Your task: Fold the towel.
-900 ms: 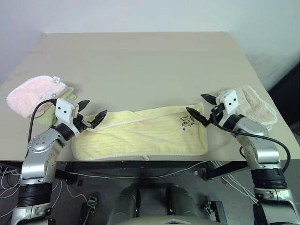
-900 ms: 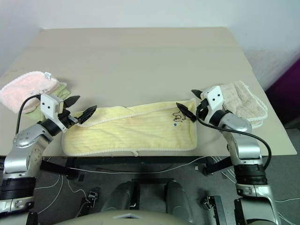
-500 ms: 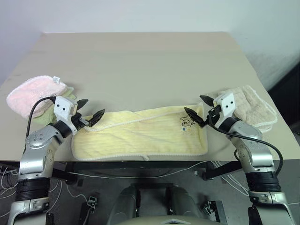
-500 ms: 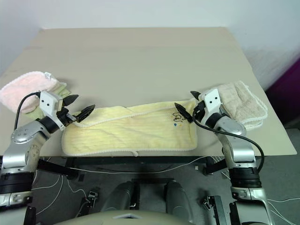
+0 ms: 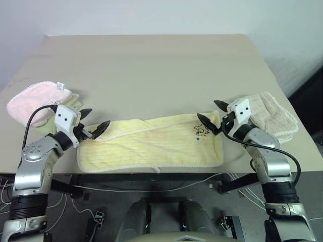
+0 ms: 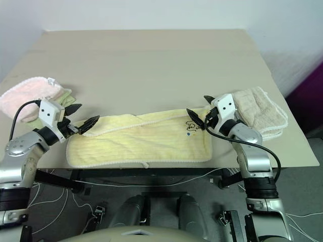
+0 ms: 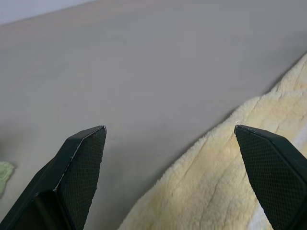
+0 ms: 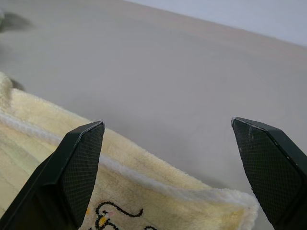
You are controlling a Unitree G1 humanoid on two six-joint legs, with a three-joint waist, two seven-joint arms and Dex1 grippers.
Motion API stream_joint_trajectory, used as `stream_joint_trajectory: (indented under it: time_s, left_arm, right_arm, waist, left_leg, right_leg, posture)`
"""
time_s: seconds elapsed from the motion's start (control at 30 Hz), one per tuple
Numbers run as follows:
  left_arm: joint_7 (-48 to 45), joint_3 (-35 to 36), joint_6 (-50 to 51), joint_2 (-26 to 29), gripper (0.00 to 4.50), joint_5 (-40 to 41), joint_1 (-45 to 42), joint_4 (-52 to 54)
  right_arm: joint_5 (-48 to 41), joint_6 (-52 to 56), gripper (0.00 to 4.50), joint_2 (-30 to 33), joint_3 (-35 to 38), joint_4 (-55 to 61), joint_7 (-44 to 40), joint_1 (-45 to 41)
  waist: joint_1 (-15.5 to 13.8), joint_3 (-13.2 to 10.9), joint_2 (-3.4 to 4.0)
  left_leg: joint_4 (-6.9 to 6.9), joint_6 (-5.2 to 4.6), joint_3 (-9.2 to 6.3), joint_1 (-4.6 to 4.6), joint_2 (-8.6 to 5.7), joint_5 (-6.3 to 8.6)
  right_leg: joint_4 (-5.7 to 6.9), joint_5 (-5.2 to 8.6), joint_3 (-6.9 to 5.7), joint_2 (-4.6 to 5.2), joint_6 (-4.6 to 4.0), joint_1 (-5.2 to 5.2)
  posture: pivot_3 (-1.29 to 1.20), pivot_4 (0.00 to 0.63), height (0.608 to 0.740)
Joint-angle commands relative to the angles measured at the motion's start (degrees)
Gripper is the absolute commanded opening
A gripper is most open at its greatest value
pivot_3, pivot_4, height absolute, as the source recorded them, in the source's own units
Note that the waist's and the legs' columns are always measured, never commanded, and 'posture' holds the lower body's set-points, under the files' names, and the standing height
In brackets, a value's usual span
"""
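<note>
The clearest marking is a small dark embroidered motif (image 5: 201,132) on the pale yellow towel (image 5: 151,146), near its corner at about three o'clock on the cloth. It looks like a curling script line beside a little figure with a blue dot beneath, but its letters are too small to read. In the right wrist view the stitching (image 8: 117,218) shows as black loops with a yellow spot, still not legible as a word.
</note>
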State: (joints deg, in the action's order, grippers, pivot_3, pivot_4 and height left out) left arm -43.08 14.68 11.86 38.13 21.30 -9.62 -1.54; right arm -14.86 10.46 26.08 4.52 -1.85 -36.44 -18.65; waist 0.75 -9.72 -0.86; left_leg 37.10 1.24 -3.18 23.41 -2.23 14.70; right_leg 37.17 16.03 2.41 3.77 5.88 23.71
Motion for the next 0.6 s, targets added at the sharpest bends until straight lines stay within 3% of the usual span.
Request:
stream_joint_trajectory:
  time_s: [0.03,0.3,0.43,0.6]
  left_arm:
    - [-3.2,1.7,-2.7,3.7,4.5,-1.1,1.2,0.8]
    - [-16.5,1.4,-16.5,14.8,4.5,-5.3,3.8,-6.8]
    - [-21.3,-1.1,-24.2,19.3,4.5,-8.8,0.2,-14.8]
    - [-25.1,-6.4,-34.0,20.6,4.5,-13.6,-6.7,-23.8]
  right_arm:
    - [0.0,-1.4,4.45,-0.6,-0.5,0.2,-0.4,-1.6]
    - [0.3,-2.2,4.45,-1.8,-1.2,-0.3,0.1,-0.9]
    - [0.6,-2.5,4.45,-2.7,-1.1,0.0,0.8,0.0]
    - [1.0,-3.0,4.45,-3.4,-0.7,0.5,2.2,1.1]
  waist:
    - [0.0,0.0,0.0]
    - [0.1,0.0,0.03]
    - [-0.1,0.0,0.03]
    - [-0.1,0.0,0.04]
  left_leg:
    - [0.0,0.0,0.0,0.0,0.0,0.0]
    - [-0.05,0.01,0.0,0.0,0.01,0.0]
    - [-0.08,0.01,0.0,0.0,0.0,0.0]
    - [-0.07,-0.01,0.01,0.0,-0.02,0.02]
  right_leg:
    - [0.0,0.0,0.0,0.0,0.0,0.0]
    - [-0.02,0.01,0.04,0.04,-0.02,0.02]
    - [-0.03,0.01,0.02,0.07,-0.03,0.02]
    - [-0.02,0.01,-0.04,0.06,-0.02,0.03]
  posture:
    - [0.0,0.15,0.74]
    - [0.0,0.15,0.74]
    - [0.0,0.15,0.74]
    - [0.0,0.15,0.74]
